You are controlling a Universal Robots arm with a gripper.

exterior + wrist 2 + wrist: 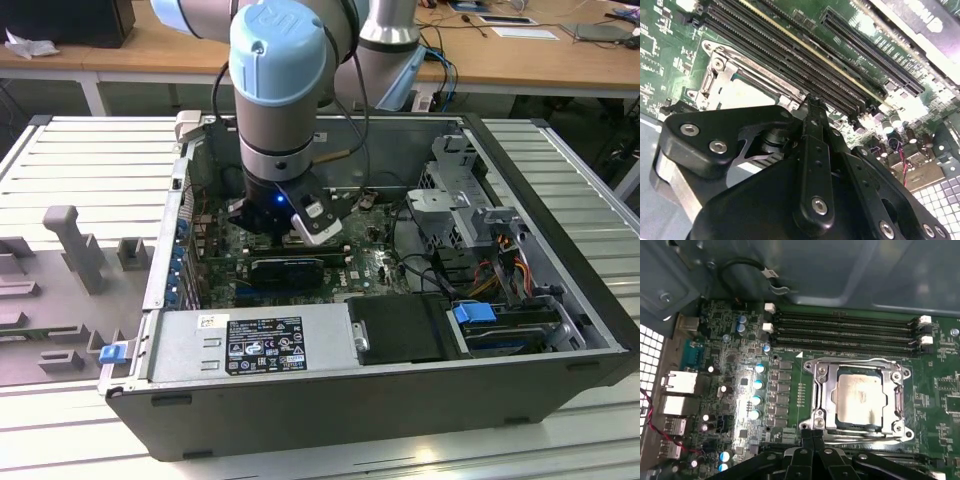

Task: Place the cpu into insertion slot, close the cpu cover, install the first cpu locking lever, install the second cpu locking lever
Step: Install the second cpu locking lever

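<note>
4 memory slots (845,332) beside cpu cover (858,397)

Robotics lab | open computer case (400,400) on slatted bench (90,160) (wooden desks (150,45) behind)

Open computer case (520,330) (blue latches) beside grey fixtures (75,245).

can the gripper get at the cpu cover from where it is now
Probably yes. In the first wrist view the gripper sits at the near edge of the cpu cover, which lies flat over the cpu, and nothing stands between them.
</note>
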